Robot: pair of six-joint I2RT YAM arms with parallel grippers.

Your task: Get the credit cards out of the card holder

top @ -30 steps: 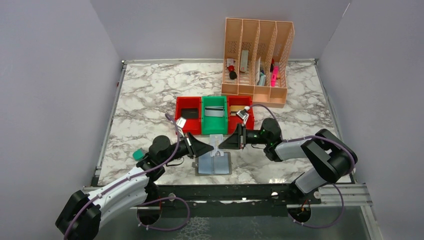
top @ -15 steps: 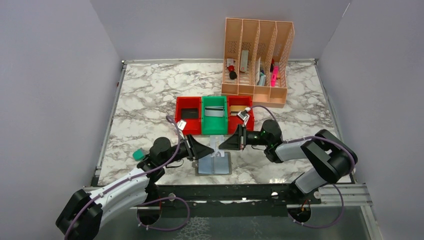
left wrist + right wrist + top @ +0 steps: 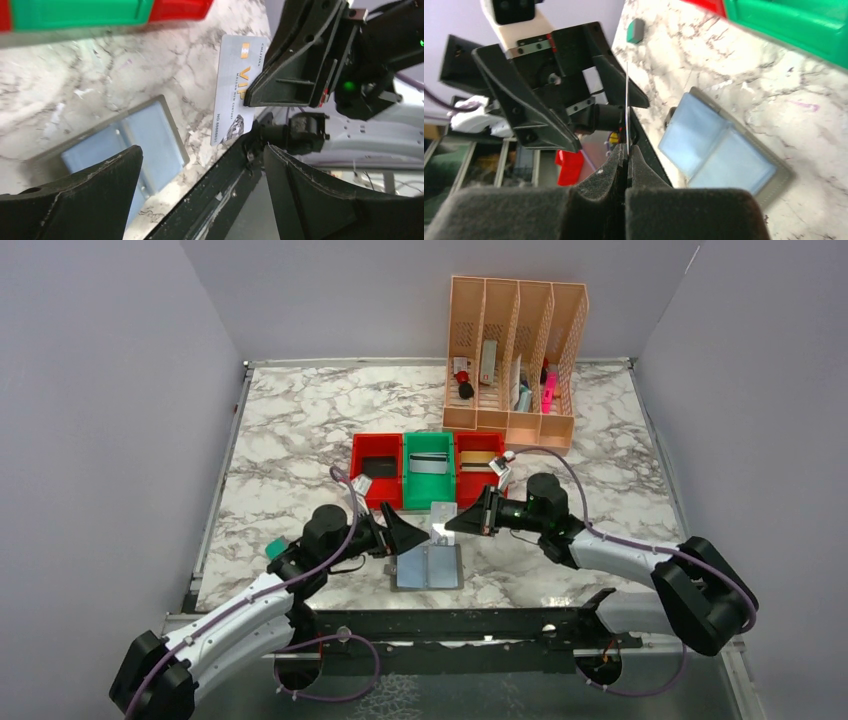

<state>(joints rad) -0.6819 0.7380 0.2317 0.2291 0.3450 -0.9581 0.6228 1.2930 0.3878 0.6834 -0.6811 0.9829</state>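
Note:
The card holder lies open and flat on the marble, its blue-grey pockets facing up, also in the left wrist view and the right wrist view. My right gripper is shut on a silver-grey credit card, held on edge above the holder's far side. That card's "VIP" face shows in the left wrist view; in the right wrist view it is edge-on between the right gripper pads. My left gripper stands open just left of the card, apart from it, with nothing between its fingers.
Behind the holder sit a red bin with a black card, a green bin with a grey card, and a red bin with a tan card. A peach slotted organiser stands at the back. A teal block lies beside the left arm.
The left gripper opened and let go of the silver-grey card. The right gripper closed on it and carried it a short way.

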